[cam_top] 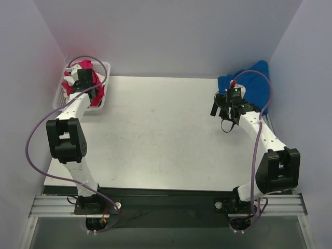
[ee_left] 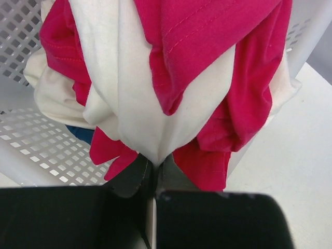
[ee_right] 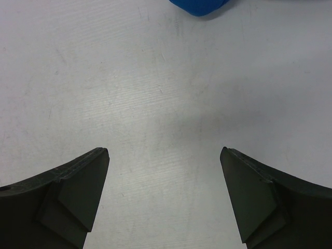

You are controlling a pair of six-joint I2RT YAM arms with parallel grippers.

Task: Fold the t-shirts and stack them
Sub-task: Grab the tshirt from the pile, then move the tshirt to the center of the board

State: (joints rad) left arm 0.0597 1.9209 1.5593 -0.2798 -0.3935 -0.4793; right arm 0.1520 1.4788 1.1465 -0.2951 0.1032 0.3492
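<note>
1. At the far left corner of the table [cam_top: 155, 129], in the white lattice basket [cam_top: 106, 67]: a white shirt [ee_left: 129, 104] heaped up and tangled with a magenta shirt [ee_left: 207, 36]. The basket looks to be the supply pile for folding.
2. Left gripper [ee_left: 154, 165]: jaws pressed together on a low fold of the white shirt. This is a pinch for drawing it out of the basket.
3. The magenta cloth drapes over and around the white. My guess is that it drags along unless shaken loose.
4. Left arm: stretched forward and leftward, elbow raised over the table's left side, wrist directly over the basket.
5. A dark blue sliver shows under the heap in the left wrist view. I cannot tell whether it is another shirt.
6. Blue shirt [cam_top: 248, 83]: folded at the far right corner, near the wall.
7. Right gripper [ee_right: 163, 151]: jaws wide apart with nothing between them, aimed down at bare tabletop just short of the blue shirt's edge.
8. Right arm: reaching forward along the right side, wrist tipped downward. It is probably poised to help spread whatever comes out.
9. As I read it, the step in hand is a later pick. The folded blue pile is visible.
</note>
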